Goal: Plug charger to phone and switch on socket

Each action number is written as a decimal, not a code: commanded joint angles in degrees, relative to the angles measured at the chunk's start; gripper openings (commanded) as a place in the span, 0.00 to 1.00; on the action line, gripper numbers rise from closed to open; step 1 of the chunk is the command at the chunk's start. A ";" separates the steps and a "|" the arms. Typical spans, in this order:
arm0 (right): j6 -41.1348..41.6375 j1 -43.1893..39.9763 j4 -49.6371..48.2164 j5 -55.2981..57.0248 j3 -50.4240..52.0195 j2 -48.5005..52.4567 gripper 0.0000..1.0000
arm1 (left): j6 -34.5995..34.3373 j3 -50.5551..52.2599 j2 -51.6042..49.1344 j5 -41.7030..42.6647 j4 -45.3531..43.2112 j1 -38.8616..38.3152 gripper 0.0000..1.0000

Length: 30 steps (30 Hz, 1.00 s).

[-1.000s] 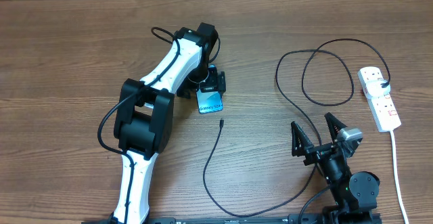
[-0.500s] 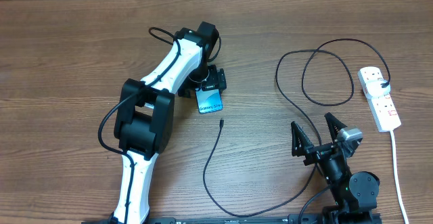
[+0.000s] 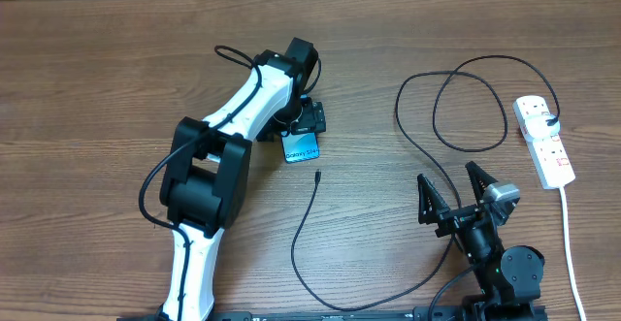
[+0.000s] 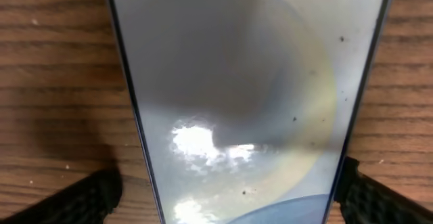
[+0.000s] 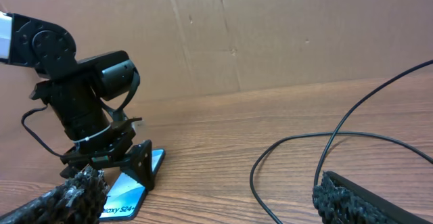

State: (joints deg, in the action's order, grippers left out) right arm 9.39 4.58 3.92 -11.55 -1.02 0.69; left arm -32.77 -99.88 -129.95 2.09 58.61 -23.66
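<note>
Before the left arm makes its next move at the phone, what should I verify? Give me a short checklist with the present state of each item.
1. Left gripper open, fingers on either side of the phone: ok.
2. Phone flat on the table, screen up: ok.
3. Charger tip plugged into phone: not ok, it lies apart.
4. Right gripper open and empty: ok.
5. Socket switched on: cannot tell.

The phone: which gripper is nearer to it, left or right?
Left. The left gripper is directly above the phone, jaws open on both sides of it. The right gripper, also open, is held far away, well above the right side of the table.
</note>
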 commanded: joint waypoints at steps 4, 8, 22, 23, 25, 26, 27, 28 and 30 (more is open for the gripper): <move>0.24 0.28 -0.31 0.55 0.57 -0.52 1.00 | -0.24 4.63 -3.82 2.43 -1.36 -0.37 0.84; 0.24 0.28 -0.31 0.55 0.57 -0.52 1.00 | -0.22 4.63 -3.80 3.72 1.40 -0.39 0.82; 0.24 0.28 -0.31 0.55 0.57 -0.52 1.00 | -0.26 4.72 -3.82 3.78 4.33 -1.66 0.74; 0.24 0.28 -0.28 0.55 0.57 -0.52 1.00 | -0.28 4.87 -3.80 3.76 4.28 -1.90 0.74; 0.24 0.28 -0.31 0.55 0.57 -0.52 1.00 | -0.26 5.01 -3.82 3.69 4.15 -2.29 0.75; 0.24 0.28 -0.28 0.55 0.57 -0.52 1.00 | -0.26 5.01 -3.82 3.67 4.15 -2.45 0.78; 0.24 0.28 -0.31 0.55 0.57 -0.52 1.00 | -0.26 5.01 -3.82 3.67 4.15 -2.54 0.86; 0.24 0.28 -0.31 0.55 0.57 -0.52 1.00 | -0.26 5.01 -3.82 3.67 4.04 -2.62 0.95; 0.24 0.28 -0.31 0.55 0.57 -0.52 1.00 | -0.26 5.01 -3.82 3.67 3.58 -2.62 1.00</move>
State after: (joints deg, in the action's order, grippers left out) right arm 9.39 4.58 3.90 -11.55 -1.02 0.69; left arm -33.06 -98.19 -129.27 3.18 62.59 -25.08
